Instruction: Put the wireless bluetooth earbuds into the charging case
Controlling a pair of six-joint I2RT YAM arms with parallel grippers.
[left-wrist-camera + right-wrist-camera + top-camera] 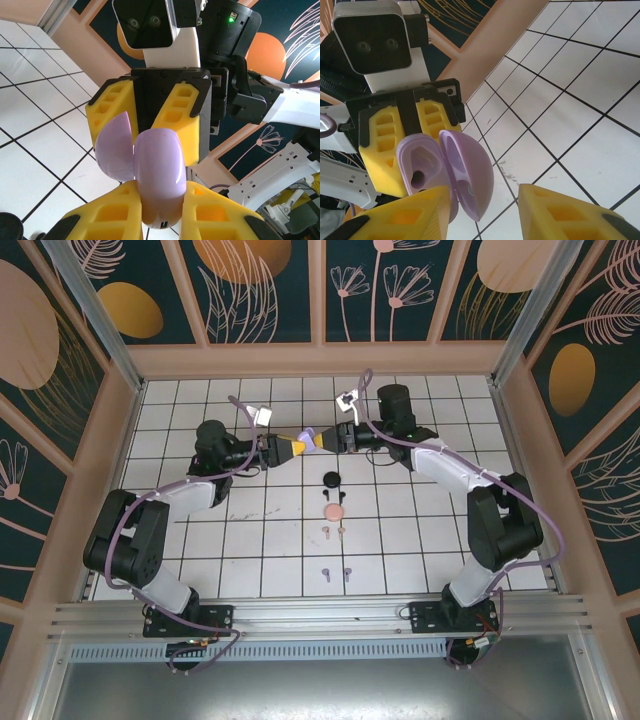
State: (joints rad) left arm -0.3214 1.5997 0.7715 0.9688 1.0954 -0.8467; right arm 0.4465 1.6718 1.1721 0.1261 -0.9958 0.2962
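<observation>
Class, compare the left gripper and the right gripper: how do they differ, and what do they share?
The left gripper is shut on the open purple charging case; the right gripper has its jaws apart, pinching nothing. In the top view, the left gripper reaches in from the left, the right gripper from the right. Both have yellow fingers.

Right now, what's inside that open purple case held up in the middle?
The purple case shows a moulded hollow with one dark socket that looks empty. Its lower inside is covered by a yellow finger of the right hand.
</observation>
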